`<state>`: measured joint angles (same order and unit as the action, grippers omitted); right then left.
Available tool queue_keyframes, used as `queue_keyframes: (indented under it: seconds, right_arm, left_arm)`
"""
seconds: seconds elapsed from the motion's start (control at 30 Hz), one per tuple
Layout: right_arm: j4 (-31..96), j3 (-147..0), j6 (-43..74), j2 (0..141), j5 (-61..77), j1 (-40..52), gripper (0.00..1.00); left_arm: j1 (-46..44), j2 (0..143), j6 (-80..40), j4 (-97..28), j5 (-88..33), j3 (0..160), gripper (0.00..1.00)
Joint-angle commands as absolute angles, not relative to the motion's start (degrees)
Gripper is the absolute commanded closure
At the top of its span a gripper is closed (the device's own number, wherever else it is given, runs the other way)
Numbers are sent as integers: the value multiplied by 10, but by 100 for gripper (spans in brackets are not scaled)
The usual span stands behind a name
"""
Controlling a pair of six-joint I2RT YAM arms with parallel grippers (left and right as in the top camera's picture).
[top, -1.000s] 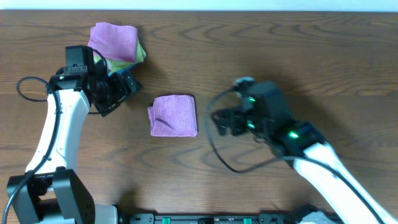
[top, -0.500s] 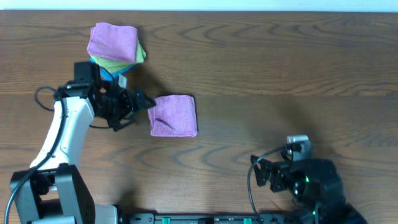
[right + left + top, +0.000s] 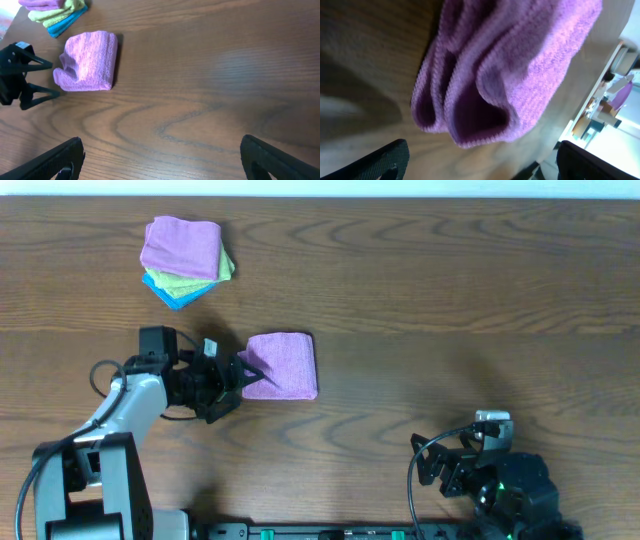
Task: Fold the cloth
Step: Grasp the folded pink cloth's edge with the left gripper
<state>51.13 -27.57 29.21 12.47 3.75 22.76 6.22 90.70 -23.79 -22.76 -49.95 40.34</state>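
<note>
Dark wood-grain table (image 3: 450,300) fills the overhead view.

1. A stack of folded cloths (image 3: 185,258), purple over green over blue, lies at 10 o'clock, well apart from the work.
2. The purple cloth (image 3: 281,365) lies just toward 9 o'clock of the table centre. It is already folded into a compact rectangle. The left wrist view shows several rounded, looped layers at its near edge.
3. The left gripper (image 3: 240,370) sits at the cloth's 9 o'clock edge. Its jaws are spread wide and straddle that edge, with nothing held. Contact with the fabric cannot be confirmed.
4. The right gripper (image 3: 161,142) is parked at 5 o'clock, well apart from the cloth. Its jaws are spread wide and empty.

Handling assessment: the cloth appears to be a light, soft, limp pile fabric. Expect it to sag and drag when lifted, not slide. It is not fragile, and its nap should give good friction.

Recommended hold: pinch the layered 9 o'clock edge near a corner. Capture every layer together so the bundle does not unroll.
</note>
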Motion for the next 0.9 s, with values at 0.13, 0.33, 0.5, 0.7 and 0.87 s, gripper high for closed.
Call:
queue_keyframes:
  seconds: [0.13, 0.33, 0.5, 0.7, 0.87]
  right_arm:
    - [513, -273, 302, 121, 28, 225, 1]
    - [513, -273, 302, 121, 28, 225, 1]
    - [513, -273, 302, 121, 28, 225, 1]
    - [513, -273, 302, 121, 28, 225, 1]
    - [513, -273, 302, 121, 28, 225, 1]
  left_arm:
    - [55, 902, -346, -122, -504, 337, 5]
    - [14, 902, -406, -66, -456, 323, 5]
    - [-30, 903, -445, -36, -395, 323, 2]
    - [-66, 903, -452, -23, -319, 323, 5]
    - [-86, 903, -450, -23, -252, 323, 21]
